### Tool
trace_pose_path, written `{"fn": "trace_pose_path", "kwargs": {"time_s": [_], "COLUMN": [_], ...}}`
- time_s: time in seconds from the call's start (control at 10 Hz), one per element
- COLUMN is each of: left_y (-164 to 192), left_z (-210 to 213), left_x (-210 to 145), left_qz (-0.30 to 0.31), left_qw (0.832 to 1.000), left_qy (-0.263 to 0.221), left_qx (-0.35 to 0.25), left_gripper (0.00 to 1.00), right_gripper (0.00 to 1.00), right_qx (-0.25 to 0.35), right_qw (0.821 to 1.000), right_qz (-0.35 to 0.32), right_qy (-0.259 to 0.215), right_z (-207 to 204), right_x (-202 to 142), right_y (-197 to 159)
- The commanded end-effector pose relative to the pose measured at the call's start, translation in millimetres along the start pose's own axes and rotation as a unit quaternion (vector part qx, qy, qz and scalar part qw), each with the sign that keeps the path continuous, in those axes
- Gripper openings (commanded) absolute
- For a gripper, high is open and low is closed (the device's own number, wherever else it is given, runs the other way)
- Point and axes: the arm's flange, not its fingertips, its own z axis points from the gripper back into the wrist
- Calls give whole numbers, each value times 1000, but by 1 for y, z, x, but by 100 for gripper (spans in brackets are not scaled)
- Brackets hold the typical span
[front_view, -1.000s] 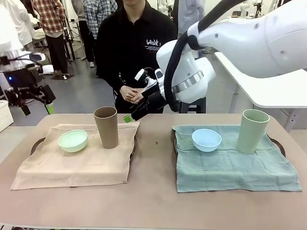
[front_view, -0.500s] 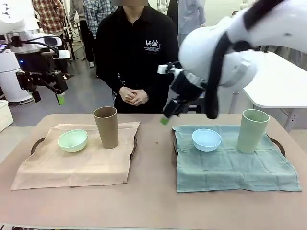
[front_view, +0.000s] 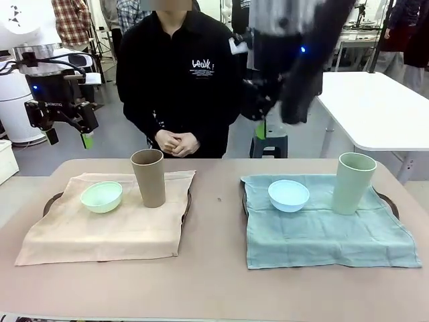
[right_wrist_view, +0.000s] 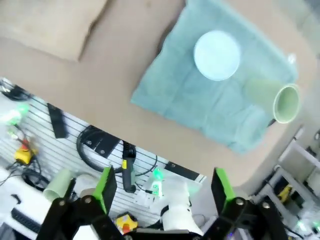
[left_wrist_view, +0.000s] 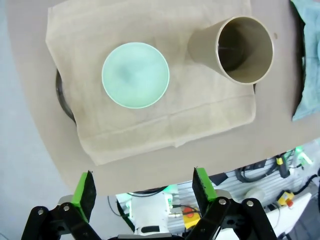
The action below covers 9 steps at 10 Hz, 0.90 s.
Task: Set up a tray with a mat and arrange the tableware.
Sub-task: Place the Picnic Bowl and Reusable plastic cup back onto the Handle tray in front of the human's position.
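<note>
Two mats cover two dark trays. On the beige mat stand a mint green bowl and a tan brown tumbler, both upright. The teal mat carries a light blue bowl and a pale green tumbler. My left gripper hangs open high above the table's far left corner. From above, its wrist view takes in the mint bowl and brown tumbler. My right gripper, blurred by motion, is raised beside the person and stands open, far above the blue bowl and green tumbler.
A person in black stands at the far edge with hands clasped. The left tray's rim and the right tray's rim peek out from under the mats. Bare table runs between the trays and along the near edge.
My right arm has swung up and to the right, away from the middle of the table. The left gripper rose and shifted slightly right. The tableware has not moved.
</note>
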Motion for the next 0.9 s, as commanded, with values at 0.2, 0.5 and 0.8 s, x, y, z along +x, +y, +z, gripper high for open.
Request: {"fn": "trace_pose_path", "kwargs": {"time_s": [0.2,0.5,0.8], "left_y": [2,2,2], "left_z": [2,2,2], "left_x": [1,1,1], "left_qz": [-10,-10,-10], "left_qw": [1000,1000,1000], "left_qy": [-6,-6,-6], "left_qx": [-7,-7,-7], "left_gripper": [100,100,100], "right_gripper": [100,100,100], "right_qx": [34,34,34], "right_qw": [998,998,998], "right_qz": [45,45,45], "right_qy": [-36,-36,-36], "right_z": [-51,-51,-51], "right_x": [15,15,15], "right_y": [-37,-37,-37]}}
